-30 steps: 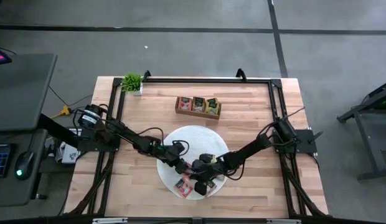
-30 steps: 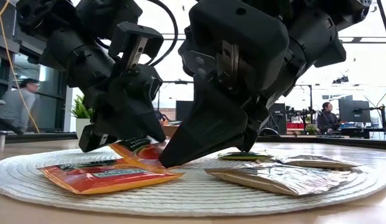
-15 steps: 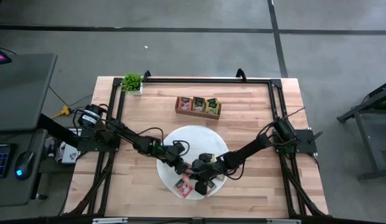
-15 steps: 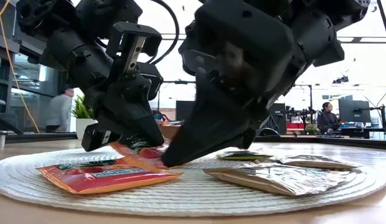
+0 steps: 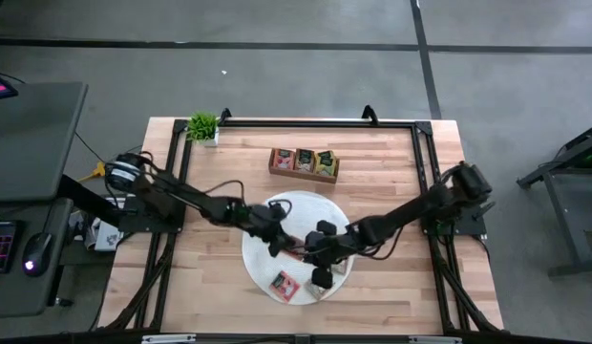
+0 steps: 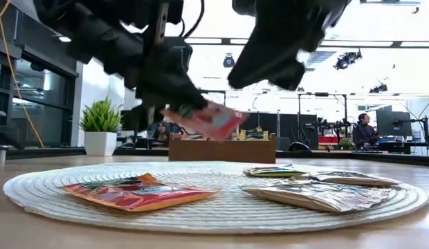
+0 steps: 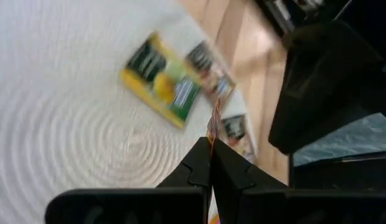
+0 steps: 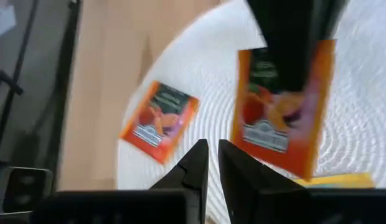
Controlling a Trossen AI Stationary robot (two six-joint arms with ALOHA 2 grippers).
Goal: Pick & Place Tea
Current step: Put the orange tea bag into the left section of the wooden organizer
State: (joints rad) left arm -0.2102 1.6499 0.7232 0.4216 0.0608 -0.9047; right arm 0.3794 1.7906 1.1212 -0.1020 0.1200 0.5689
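The left gripper [image 7: 211, 155] is pressed fully shut on a red-and-pink tea packet [image 6: 211, 121], pinching one edge so the packet hangs clear above the round woven mat [image 6: 221, 211], tilted with its free corner lower. The right gripper [image 8: 213, 163] hovers just beside it, its fingers a narrow slit apart with nothing between them.

Nearest on the mat lies an orange-red packet [image 6: 135, 194], flat on the weave. To one side of it rest two silvery-dark packets [image 6: 318, 195], slightly puffed, and a little farther back a green one [image 6: 270, 171]. The left wrist view also shows a yellow-and-green packet [image 7: 162, 84] lying flat. Beyond the mat stands the wooden three-compartment tray [image 6: 221, 149], already holding packets, and farther off a small potted plant [image 6: 100, 128].

These packets look very light, thin and somewhat slick. They should bend rather than break, and a flat one gives the fingers little to get under. The sensible hold is on an edge or corner, as here. A packet pinched at the edge may swing or slip, so I would carry it gently and lower it upright into a compartment.
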